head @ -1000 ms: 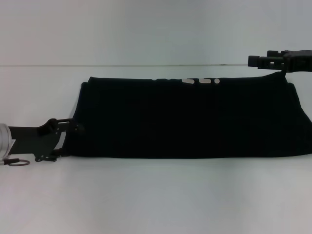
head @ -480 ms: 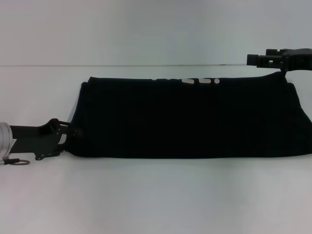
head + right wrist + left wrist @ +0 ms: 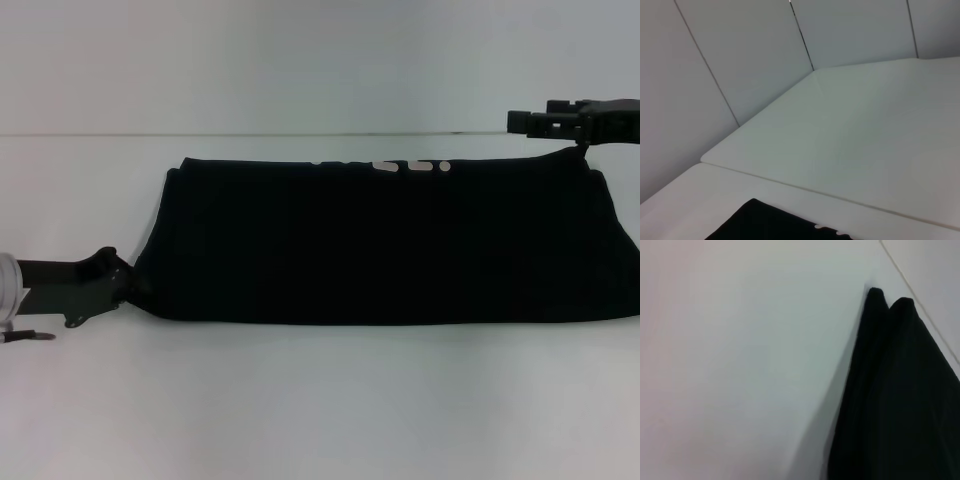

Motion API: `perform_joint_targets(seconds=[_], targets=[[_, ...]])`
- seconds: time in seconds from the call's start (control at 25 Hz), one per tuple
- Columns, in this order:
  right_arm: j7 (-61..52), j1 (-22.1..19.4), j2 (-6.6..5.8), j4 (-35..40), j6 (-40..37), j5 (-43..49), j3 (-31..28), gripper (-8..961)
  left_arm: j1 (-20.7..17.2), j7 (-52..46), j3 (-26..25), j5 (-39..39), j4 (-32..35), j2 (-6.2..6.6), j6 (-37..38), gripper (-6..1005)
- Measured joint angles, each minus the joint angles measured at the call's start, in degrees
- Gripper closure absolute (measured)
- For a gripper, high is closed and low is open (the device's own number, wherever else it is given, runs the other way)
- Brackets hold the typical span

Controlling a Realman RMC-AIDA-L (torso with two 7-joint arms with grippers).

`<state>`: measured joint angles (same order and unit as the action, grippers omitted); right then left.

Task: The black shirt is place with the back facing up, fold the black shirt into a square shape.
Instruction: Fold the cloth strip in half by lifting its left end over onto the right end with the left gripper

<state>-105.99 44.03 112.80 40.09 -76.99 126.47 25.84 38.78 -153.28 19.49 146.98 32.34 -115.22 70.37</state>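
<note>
Two grippers are flanking the black shirt point(image 3: 380, 240), which is lying on the white counter point(image 3: 320, 400) as a long band whose long axis is running left to right. A sliver of white print point(image 3: 408, 166) is peeking out along its far edge.

The left gripper point(image 3: 132, 281) is sitting low at the near left corner of the band, right against the cloth, so the shirt is stretching away from it to the right. Its fingertips are merging with the black fabric there, so it is not possible to tell whether they are apart, together or pinching the corner. The left wrist view is showing only the layered edge of the shirt point(image 3: 900, 400) against bare counter, and no fingers.

The right gripper point(image 3: 530, 122) is hovering above the far right corner of the band, pointing left, and its fingers are wide open, not pinching any cloth. The right wrist view is catching just a scrap of shirt point(image 3: 775, 225) with white print dots.

The left gripper is the nearer one to a short end, so a fold across the long axis would likely start there. The band's right end is being cut off by the edge of the head view.
</note>
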Motion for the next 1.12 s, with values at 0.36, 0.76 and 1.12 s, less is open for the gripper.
perform_joint_targets(seconds=[0.36,0.76,1.12], targets=[[0.0,0.3,0.70,-2.5,2.2,0.2,2.5,36,-0.3,14.2,-0.4,-0.3,0.5,-0.01,0.1,966],[0.8,-0.1,3.90,-3.0,3.5,0.0,7.4,36,-3.8,26.7,-0.4,-0.3,6.2,0.08,1.2,965],[1.1,2.7,5.73,-3.1,5.3,-0.5,7.6,37,-8.6,26.9,-0.6,1.9,14.8,0.88,3.7,966]])
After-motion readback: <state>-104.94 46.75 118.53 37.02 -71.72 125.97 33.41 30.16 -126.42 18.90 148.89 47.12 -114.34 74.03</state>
